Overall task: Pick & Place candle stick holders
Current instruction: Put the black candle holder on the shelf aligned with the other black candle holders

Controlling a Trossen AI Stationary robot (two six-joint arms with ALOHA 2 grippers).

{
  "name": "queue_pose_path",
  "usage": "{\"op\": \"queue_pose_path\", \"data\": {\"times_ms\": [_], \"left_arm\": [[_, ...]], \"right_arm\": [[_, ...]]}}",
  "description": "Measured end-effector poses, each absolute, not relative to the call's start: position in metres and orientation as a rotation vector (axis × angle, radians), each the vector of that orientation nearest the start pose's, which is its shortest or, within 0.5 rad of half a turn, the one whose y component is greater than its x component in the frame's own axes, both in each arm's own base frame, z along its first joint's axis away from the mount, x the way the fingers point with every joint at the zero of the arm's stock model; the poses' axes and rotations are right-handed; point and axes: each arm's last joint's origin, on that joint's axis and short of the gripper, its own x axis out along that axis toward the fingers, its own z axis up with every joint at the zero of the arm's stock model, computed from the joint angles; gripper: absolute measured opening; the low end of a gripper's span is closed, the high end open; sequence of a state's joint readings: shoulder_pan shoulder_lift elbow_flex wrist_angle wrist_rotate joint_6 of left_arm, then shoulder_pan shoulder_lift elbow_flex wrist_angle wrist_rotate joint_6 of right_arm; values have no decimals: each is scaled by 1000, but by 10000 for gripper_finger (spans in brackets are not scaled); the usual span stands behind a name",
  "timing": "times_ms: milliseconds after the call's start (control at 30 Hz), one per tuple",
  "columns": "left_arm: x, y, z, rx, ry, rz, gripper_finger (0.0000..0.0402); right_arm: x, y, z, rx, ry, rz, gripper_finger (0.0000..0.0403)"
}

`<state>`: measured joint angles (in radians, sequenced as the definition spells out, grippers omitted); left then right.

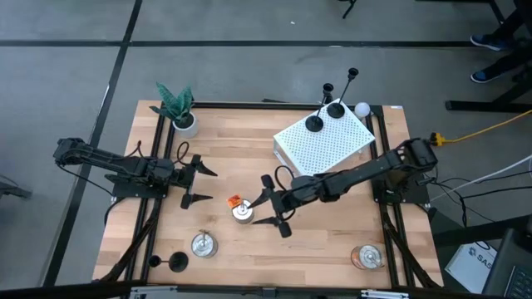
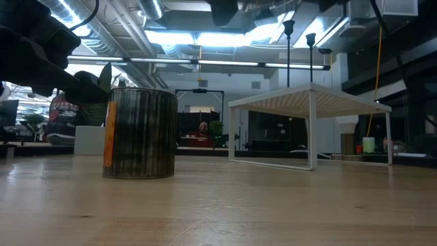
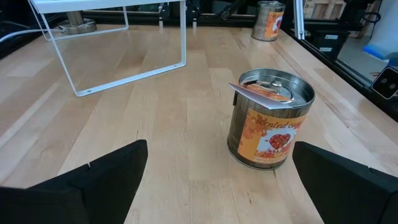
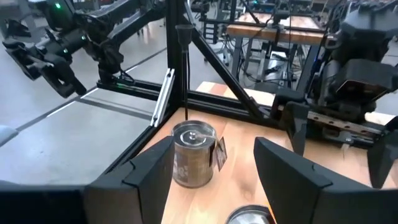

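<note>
Two black candle stick holders [image 1: 314, 123] [image 1: 337, 108] stand by their round bases on the white perforated rack [image 1: 324, 143] at the far right; their stems rise above it in the low view [image 2: 288, 48]. A third holder [image 1: 177, 262] stands on the table near the front left edge; its stem shows in the right wrist view [image 4: 185, 68]. My left gripper [image 1: 194, 182] is open and empty at the table's left, level. My right gripper [image 1: 275, 204] is open and empty at the table's middle, just right of a tin can [image 1: 242, 212].
The tin can with an orange label [image 3: 270, 118] stands between the two grippers. Two more cans [image 1: 203, 244] [image 1: 367, 256] stand near the front edge. A potted plant [image 1: 179, 108] is at the far left and a white ball [image 1: 362, 108] sits behind the rack.
</note>
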<state>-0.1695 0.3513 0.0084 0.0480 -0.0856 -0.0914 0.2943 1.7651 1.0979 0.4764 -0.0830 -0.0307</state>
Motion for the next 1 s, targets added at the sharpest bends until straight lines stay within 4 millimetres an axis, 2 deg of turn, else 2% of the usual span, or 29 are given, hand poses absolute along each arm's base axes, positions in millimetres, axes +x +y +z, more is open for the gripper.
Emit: {"op": "queue_pose_path", "data": {"times_ms": [267,700,1000], "left_arm": [[114,-17,140,-53,296,-70,400],[114,-17,140,-53,296,-70,400],[114,-17,140,-52,296,-60,400]], "right_arm": [[381,118,238,-32,199,377,218],[380,117,233,-33,251,375,133],[380,116,233,-31,253,370,99]]}}
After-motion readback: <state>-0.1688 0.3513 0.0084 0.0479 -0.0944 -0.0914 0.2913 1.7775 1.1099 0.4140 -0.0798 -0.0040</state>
